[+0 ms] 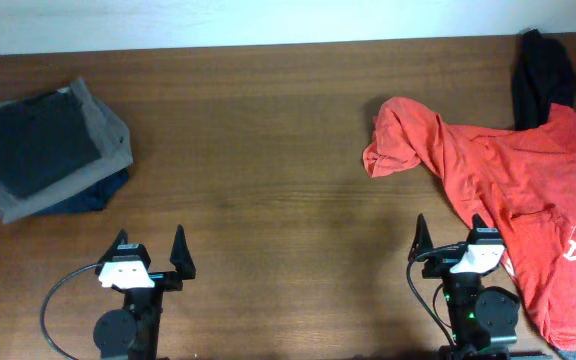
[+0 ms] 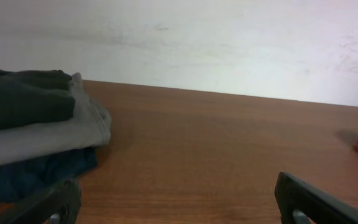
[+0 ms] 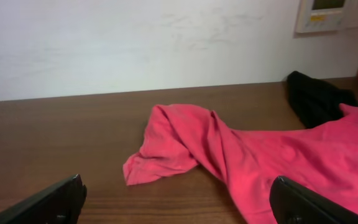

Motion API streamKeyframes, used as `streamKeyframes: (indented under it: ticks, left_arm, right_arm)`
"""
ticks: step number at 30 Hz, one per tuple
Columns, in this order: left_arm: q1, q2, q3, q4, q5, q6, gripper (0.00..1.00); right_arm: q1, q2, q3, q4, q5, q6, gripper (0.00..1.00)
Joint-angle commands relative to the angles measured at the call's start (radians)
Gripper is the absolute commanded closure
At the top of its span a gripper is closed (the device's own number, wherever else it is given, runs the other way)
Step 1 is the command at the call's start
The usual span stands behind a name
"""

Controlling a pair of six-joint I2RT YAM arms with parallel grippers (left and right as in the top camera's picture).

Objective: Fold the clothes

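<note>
red tee (image 1: 528, 180), axis diag, sleeve (image 1: 398, 140) pointing L

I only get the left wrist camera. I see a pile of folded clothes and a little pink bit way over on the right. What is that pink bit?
Observer: It is the bunched end of a red-orange T-shirt, which lies crumpled and unfolded on the right side of the table.
Operator: Is that the only thing not folded?
Observer: No, a limp black garment lies right behind the shirt, at the table's far edge.
Operator: Is the other arm holding the shirt?
Observer: No, the right gripper is open and empty, close to the shirt.
</note>
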Motion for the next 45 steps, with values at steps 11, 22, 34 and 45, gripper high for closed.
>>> streamKeyframes:
  ticks: [11,22,34,45]
  left_arm:
    - [0.004,0.175,0.217,-0.114,0.033,-0.026,0.01]
    - [0.004,0.676,0.618,-0.309,0.137,-0.018,0.01]
    - [0.004,1.115,1.032,-0.756,0.203,0.066,0.01]
    - [0.004,1.135,1.031,-0.773,0.203,0.066,0.01]
  right_arm:
    - [0.006,0.041,0.231,-0.192,0.011,0.016,0.01]
    - [0.006,0.439,0.645,-0.511,0.016,0.016,0.01]
    - [0.006,1.037,1.16,-0.983,-0.063,0.016,0.01]
    - [-0.118,1.32,1.204,-1.067,0.043,0.168,0.02]
